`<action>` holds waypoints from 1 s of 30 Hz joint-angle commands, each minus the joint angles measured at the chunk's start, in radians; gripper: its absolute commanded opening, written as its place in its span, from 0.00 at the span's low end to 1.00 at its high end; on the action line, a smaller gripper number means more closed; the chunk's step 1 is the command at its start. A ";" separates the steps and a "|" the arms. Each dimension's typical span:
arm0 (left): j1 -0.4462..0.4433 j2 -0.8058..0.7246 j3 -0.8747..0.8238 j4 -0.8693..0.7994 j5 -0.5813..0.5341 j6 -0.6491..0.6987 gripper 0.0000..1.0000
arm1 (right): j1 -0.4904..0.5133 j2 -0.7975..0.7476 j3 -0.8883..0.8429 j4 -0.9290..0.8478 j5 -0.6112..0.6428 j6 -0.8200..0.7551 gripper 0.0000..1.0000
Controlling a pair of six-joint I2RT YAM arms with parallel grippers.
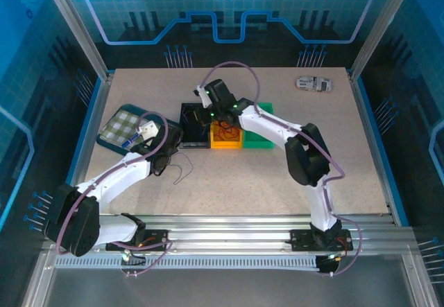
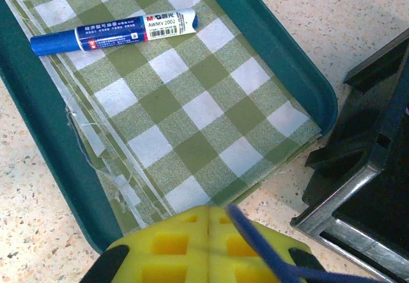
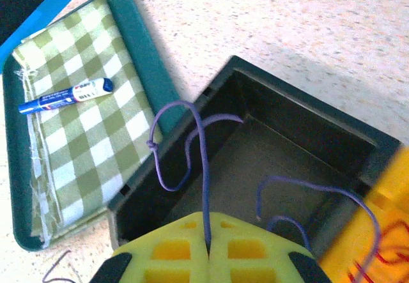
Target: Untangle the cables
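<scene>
The right pincer (image 3: 208, 248) is pinching the blue wire (image 3: 203, 168) over the black box (image 3: 300, 126), and the left pincer (image 2: 209, 244) is closed tight with blue wire lying across it, so they should pull apart slowly and not snag it.

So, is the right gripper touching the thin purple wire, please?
Touching: the right wrist view shows the thin purple wire pinched in the seam between the right gripper's shut yellow pads.
</scene>
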State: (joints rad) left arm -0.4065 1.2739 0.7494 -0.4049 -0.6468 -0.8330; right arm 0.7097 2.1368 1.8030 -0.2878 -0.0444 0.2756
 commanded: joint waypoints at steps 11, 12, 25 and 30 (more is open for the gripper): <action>0.010 -0.023 0.007 -0.008 -0.013 0.034 0.00 | 0.002 0.151 0.168 -0.077 -0.009 0.032 0.00; 0.011 -0.021 0.008 -0.005 -0.012 0.036 0.00 | -0.002 0.150 0.155 -0.086 0.013 0.041 0.00; 0.012 -0.021 0.002 0.006 0.001 0.022 0.00 | -0.011 0.233 0.245 -0.209 0.086 0.026 0.01; 0.011 -0.021 0.025 0.004 0.013 0.050 0.00 | 0.001 0.242 0.260 -0.177 0.042 0.005 0.09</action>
State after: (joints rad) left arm -0.4038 1.2739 0.7498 -0.4057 -0.6460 -0.8089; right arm 0.7017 2.3627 2.0357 -0.4435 0.0189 0.3019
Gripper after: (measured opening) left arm 0.005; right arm 0.062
